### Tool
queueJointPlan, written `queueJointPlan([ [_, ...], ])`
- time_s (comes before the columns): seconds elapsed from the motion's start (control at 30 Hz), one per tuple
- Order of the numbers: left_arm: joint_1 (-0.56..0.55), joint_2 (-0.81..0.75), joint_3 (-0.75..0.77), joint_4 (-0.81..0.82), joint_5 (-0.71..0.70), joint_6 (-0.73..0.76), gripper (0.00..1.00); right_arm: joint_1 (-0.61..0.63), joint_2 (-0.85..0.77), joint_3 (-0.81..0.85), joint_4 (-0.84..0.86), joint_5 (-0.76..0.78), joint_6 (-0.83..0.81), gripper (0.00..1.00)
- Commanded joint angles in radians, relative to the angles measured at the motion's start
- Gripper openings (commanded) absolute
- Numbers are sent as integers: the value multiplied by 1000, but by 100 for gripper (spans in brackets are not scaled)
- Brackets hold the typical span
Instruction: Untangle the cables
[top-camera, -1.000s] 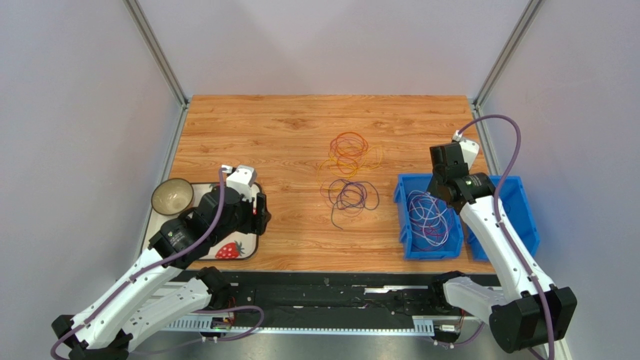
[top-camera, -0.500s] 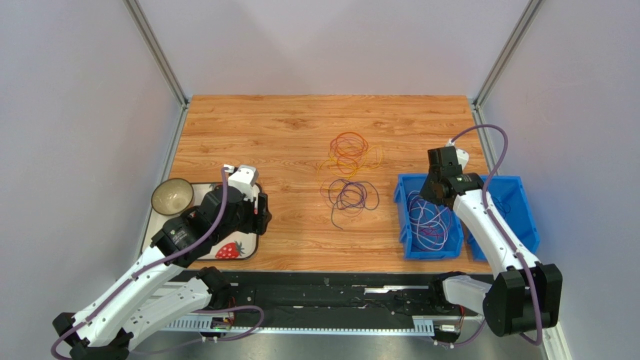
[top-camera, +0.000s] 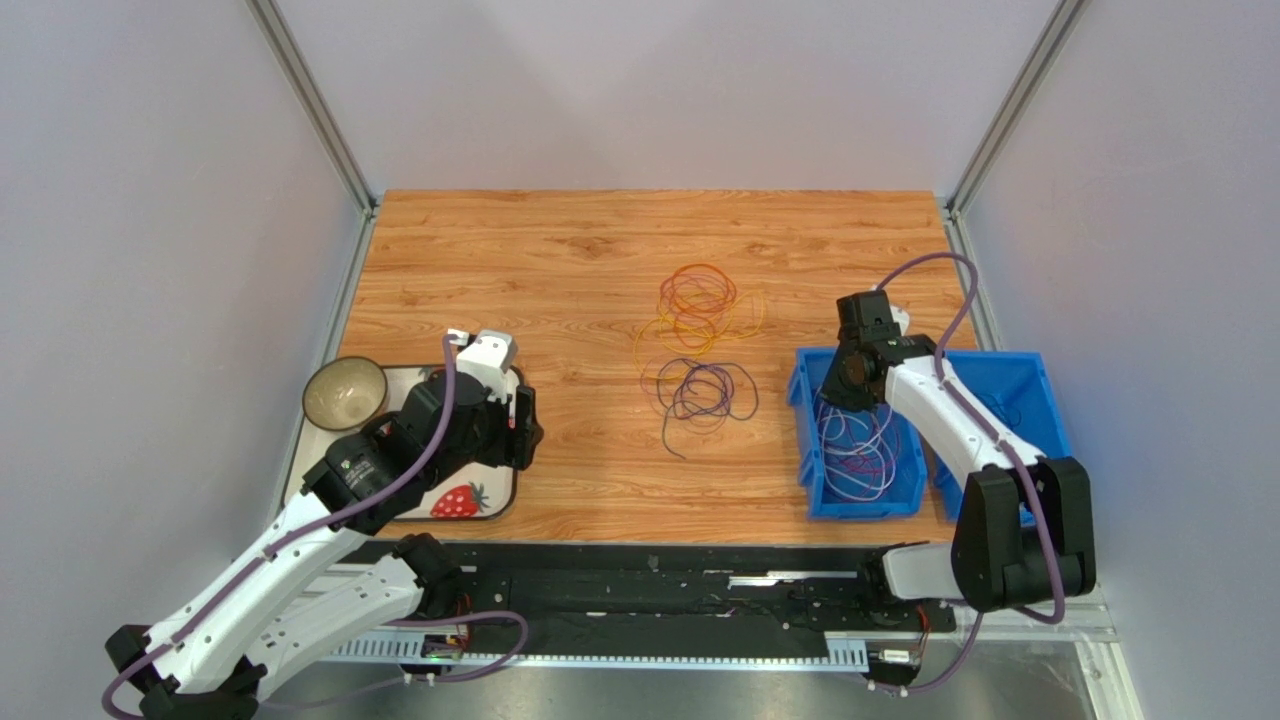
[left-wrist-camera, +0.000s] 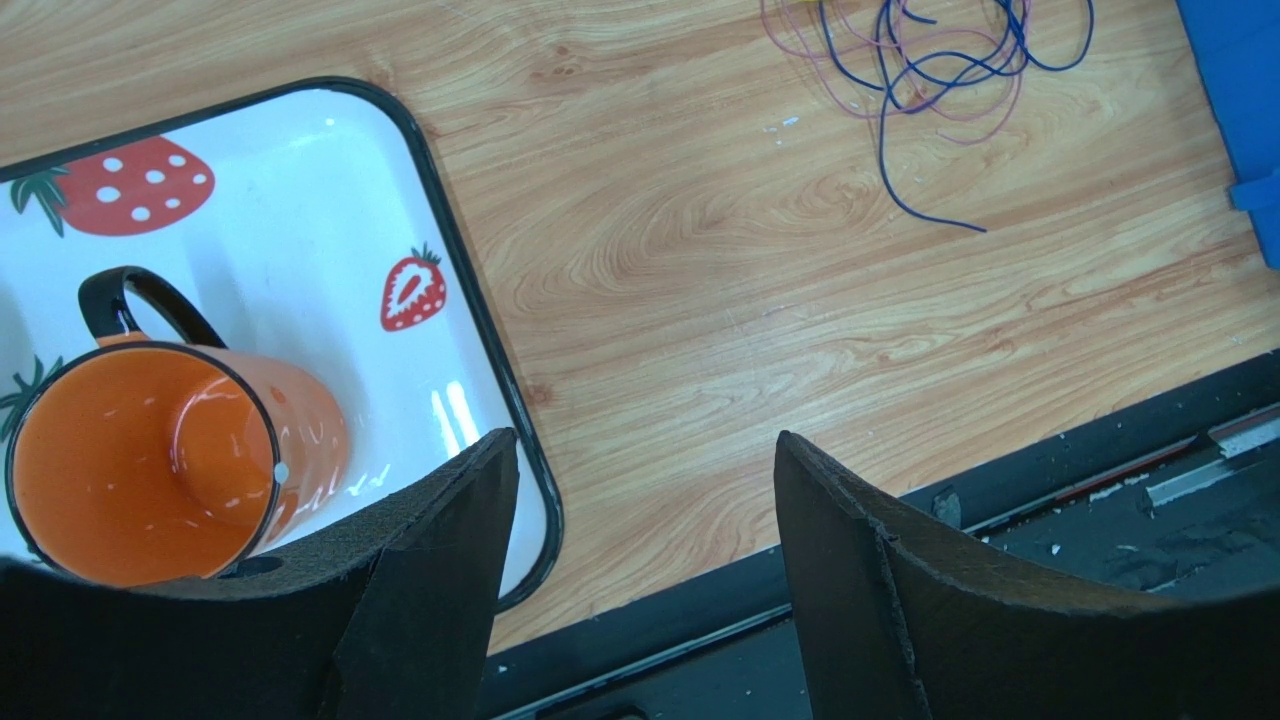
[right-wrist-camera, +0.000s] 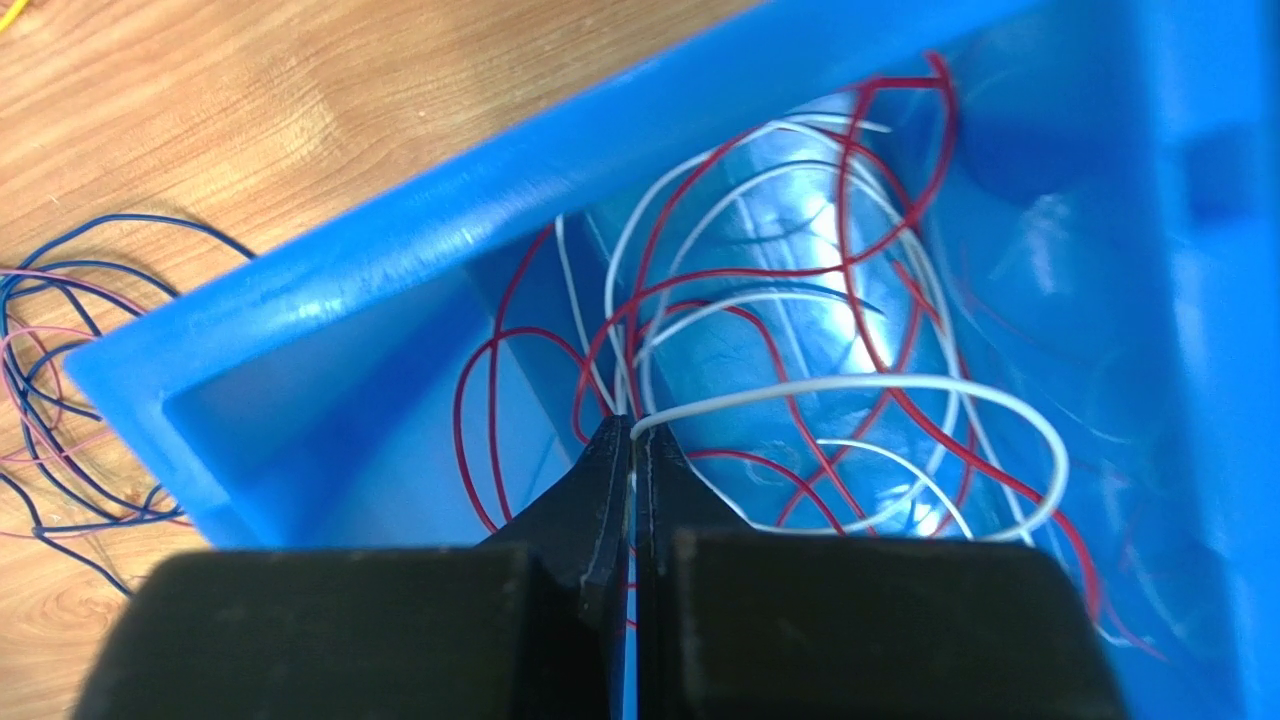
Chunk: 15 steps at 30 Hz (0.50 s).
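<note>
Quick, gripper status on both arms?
Left gripper: open, holding nothing.
Right gripper: shut on a white cable inside the blue bin.

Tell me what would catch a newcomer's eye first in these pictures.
The blue bin on the right of the table, full of red and white cables, with the right pincer shut on a white cable inside it. Mid-table lie two loose tangles, an orange one farther from the arms than a purple one. At left, the open left pincer hangs over a strawberry tray holding an orange mug.
</note>
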Motion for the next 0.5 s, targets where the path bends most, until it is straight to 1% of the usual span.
queueJointPlan([
  [0.0, 1, -2, 12, 8, 7, 1, 72, -5, 49, 13, 73, -53, 13, 0],
  [0.3, 1, -2, 12, 8, 5, 3, 72, -5, 188, 58, 115, -65, 8, 0],
  [0.47, 1, 1, 12, 6, 4, 1, 72, -5, 176, 82, 102, -36, -1, 0],
])
